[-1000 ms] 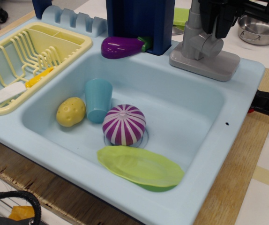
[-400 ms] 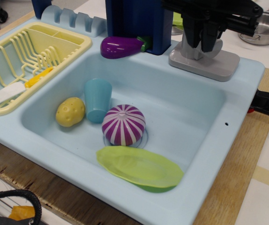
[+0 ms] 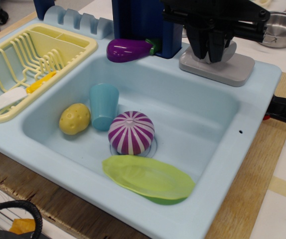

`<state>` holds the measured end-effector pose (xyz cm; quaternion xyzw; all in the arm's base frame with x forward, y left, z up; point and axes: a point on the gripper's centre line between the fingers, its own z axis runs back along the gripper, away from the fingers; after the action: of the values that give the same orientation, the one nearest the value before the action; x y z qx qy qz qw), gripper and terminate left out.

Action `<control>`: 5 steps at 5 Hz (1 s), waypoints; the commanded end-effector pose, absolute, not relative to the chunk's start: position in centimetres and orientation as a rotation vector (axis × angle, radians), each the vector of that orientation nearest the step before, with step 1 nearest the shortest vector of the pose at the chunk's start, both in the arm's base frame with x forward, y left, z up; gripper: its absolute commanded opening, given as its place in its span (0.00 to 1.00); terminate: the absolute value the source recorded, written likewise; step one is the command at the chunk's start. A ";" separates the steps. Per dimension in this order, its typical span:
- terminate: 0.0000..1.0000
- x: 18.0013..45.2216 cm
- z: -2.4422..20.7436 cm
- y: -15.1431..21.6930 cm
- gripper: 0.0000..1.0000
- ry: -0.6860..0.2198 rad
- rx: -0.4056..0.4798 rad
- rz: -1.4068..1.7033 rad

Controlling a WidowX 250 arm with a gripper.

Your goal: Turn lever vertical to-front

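Note:
My black gripper hangs at the back right of the sink, low over the toy faucet. Its two fingers point down and stand close together, with only a thin gap between them. They cover the faucet column and the lever, so the lever is hidden. Only the flat grey faucet base and a bit of grey beside the right finger show. I cannot tell whether the fingers hold anything.
In the light blue sink lie a yellow potato, a blue cup, a purple striped ball and a green plate. A purple eggplant lies on the back rim. A yellow dish rack stands left. A steel pot is far right.
The gripper has moved left and down onto the faucet, now covering the column that showed before. Its fingers stand closer together than before.

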<state>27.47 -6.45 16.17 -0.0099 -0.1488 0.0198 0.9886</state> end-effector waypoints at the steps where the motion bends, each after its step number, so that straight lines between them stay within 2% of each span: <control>1: 0.00 23.1 14.0 -5.2 0.00 -0.146 -0.020 0.080; 3: 0.00 21.1 12.7 -5.2 0.00 -0.107 -0.038 0.116; 5: 0.00 21.4 13.1 -5.1 0.00 -0.107 -0.036 0.092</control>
<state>20.94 -5.14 12.39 -0.0141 -0.0414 0.0422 0.9982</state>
